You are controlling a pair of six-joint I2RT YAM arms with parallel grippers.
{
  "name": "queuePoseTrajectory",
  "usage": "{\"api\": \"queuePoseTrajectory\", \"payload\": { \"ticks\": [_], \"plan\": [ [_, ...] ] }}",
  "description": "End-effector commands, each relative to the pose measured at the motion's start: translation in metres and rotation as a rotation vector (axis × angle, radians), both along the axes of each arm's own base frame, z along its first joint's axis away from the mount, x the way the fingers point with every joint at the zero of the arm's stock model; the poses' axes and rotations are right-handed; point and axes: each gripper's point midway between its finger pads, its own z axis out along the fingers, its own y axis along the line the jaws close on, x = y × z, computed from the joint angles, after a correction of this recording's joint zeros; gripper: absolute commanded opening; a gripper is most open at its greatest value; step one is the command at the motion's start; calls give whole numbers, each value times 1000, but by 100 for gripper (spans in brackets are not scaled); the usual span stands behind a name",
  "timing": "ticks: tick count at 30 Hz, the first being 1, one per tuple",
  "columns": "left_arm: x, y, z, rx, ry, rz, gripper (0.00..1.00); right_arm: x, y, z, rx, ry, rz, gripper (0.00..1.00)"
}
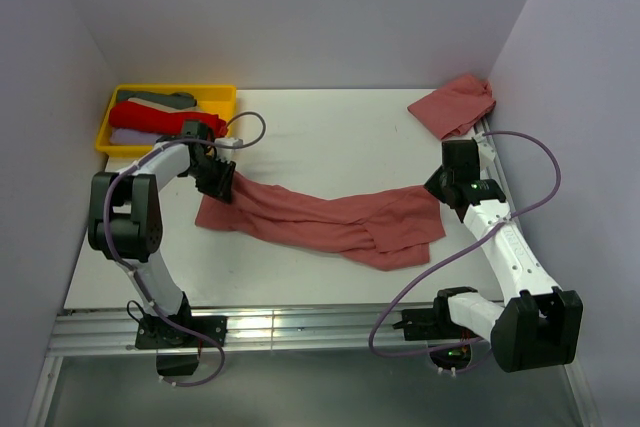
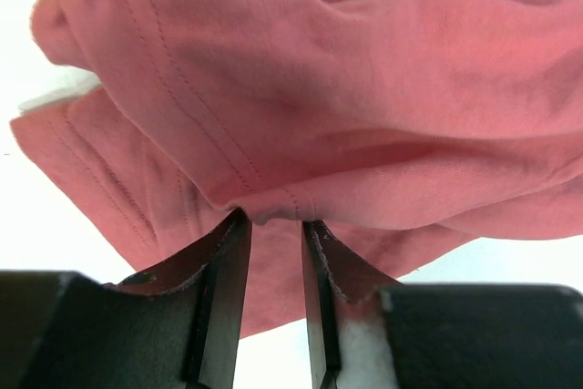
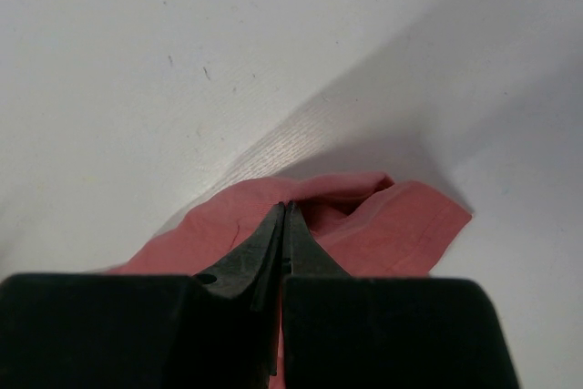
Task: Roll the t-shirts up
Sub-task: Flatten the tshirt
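Arms [image 1: 160,159] angle down onto t-shirt [image 1: 330,219] ends.

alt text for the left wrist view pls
The left gripper, jaws slightly apart, has the stitched hem of a salmon-red t-shirt at its fingertips. The cloth lies bunched on a white table and fills most of the view.

A white flat tabletop [image 1: 330,137] carries a dusty salmon-red cloth t-shirt [image 1: 320,222] stretched across its middle from left to right. A second crumpled salmon-red t-shirt [image 1: 455,105] lies at the far right corner. A yellow rectangular plastic tray [image 1: 108,125] sits at the far left corner.
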Motion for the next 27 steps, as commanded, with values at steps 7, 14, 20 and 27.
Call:
{"api": "queuePoseTrajectory", "payload": {
  "ticks": [7,14,20,27],
  "plan": [
    [-7,-15,10,-33,-46,-30,38,2,-3,1,-11,-18,1,0],
    [0,-11,6,-3,-62,-12,38,1,-3,2,-11,-20,5,0],
    [4,-6,1,35,-77,0,38,0,-3,1,-15,-18,7,0],
    [0,-6,-2,35,-76,-9,36,0,-2,0,-10,-20,8,0]
  ]
}}
